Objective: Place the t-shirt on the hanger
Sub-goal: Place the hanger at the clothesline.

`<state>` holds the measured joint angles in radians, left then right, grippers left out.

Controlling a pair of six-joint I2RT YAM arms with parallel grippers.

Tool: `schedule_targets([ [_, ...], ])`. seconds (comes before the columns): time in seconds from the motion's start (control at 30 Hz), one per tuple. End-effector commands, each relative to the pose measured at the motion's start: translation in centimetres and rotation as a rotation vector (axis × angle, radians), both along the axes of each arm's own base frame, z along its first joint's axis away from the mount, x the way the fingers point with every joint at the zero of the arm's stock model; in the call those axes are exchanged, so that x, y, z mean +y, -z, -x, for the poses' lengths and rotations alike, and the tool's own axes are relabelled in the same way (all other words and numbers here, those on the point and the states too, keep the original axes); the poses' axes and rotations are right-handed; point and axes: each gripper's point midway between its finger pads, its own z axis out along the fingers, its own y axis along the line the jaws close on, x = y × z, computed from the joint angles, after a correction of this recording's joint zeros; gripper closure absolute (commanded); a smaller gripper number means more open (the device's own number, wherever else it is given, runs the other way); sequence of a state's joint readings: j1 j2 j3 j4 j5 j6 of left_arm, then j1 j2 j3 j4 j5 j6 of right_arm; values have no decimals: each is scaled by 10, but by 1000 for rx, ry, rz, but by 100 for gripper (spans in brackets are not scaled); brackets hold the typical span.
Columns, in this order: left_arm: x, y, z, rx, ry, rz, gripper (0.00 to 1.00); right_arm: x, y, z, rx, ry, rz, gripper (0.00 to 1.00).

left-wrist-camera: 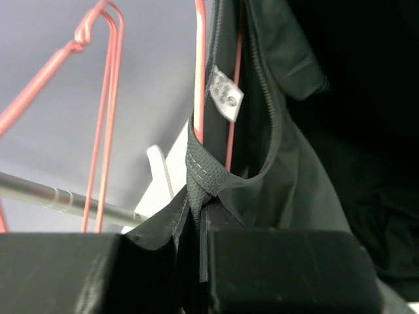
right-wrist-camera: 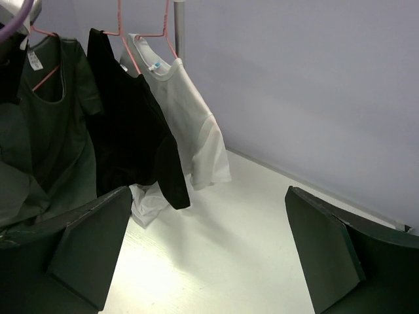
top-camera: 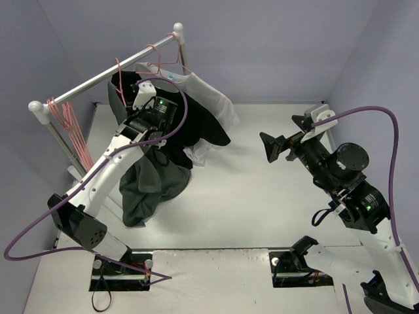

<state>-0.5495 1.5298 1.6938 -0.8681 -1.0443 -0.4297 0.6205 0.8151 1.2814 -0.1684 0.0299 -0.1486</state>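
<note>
Firmly, left gripper [left-wrist-camera: 196, 245] clamps t-shirt [left-wrist-camera: 288, 59] collar beside hanger [left-wrist-camera: 200, 65]; right gripper [right-wrist-camera: 209, 248] apart, jaws wide, gripping nothing.

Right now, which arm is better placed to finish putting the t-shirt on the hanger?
Left. The left gripper is shut on the t-shirt collar, right beside the hanger wire. The right gripper is open, holds nothing, and stands well apart from the hanger.

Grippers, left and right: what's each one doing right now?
Left gripper: shut on the t-shirt at its collar.
Right gripper: open, holding nothing.
</note>
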Motion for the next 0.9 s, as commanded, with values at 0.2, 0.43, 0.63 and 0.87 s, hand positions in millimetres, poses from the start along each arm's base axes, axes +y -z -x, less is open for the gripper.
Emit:
schedule_targets([
  [0.2, -4, 6, 6, -50, 22, 139, 100, 2, -11, -8, -53, 15, -18, 0],
  [0.43, -16, -36, 13, -104, 153, 238, 42, -4, -10, -12, -58, 50, -3, 0],
  [0.63, -22, -95, 39, -184, 350, 308, 31, -22, -10, -16, -56, 148, -11, 0],
  [0.87, -27, -134, 105, -255, 674, 351, 29, -67, -11, -5, -48, 346, -120, 0],
])
